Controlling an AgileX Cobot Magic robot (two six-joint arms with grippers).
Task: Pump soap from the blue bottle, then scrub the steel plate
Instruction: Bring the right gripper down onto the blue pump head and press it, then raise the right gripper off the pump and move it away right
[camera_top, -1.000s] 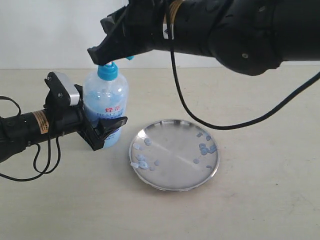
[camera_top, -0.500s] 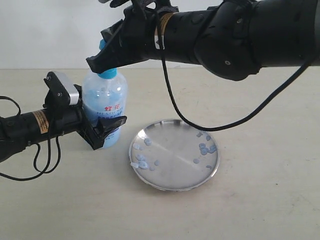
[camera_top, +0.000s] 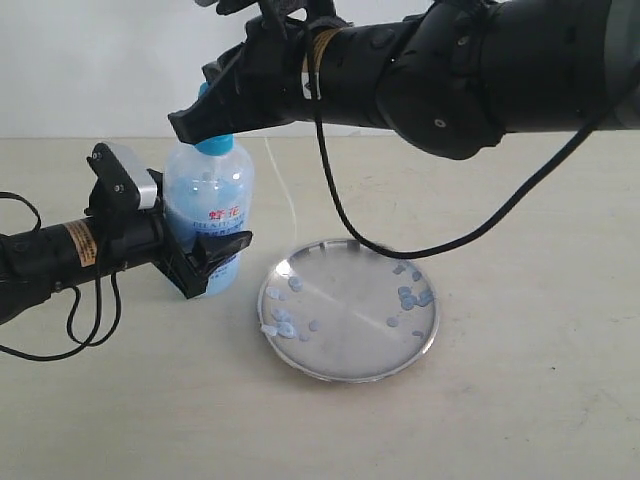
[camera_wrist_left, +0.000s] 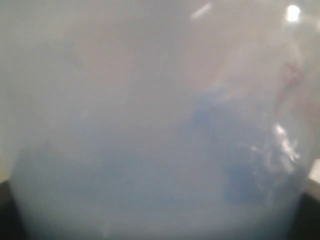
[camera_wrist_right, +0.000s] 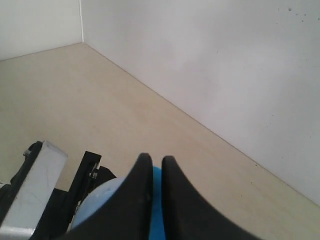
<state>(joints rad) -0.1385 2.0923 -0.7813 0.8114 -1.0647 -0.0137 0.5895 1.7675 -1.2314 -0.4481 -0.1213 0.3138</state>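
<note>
The blue bottle (camera_top: 208, 205) stands upright left of the steel plate (camera_top: 345, 300), and my left gripper (camera_top: 212, 262) is shut on its lower body. In the left wrist view the blue bottle (camera_wrist_left: 150, 150) fills the frame as a blur. My right gripper (camera_top: 192, 124) is shut and rests on top of the blue pump head, which is mostly hidden; its collar (camera_top: 214, 145) shows. A thin strand of soap (camera_top: 291, 215) runs down toward the plate's far-left rim. Soap blobs (camera_top: 410, 295) dot the plate. In the right wrist view my right gripper (camera_wrist_right: 153, 161) shows the pump head (camera_wrist_right: 156, 192) just below it.
The beige table (camera_top: 520, 400) reaches back to a white wall (camera_top: 100, 60). My right arm's black cable (camera_top: 340, 215) hangs over the plate's far side. My left arm (camera_top: 50, 255) lies low along the table at the left.
My right gripper has shifted slightly left and down on the pump head. A thin strand of soap now hangs between the bottle's top and the plate. The left gripper and bottle stay put.
</note>
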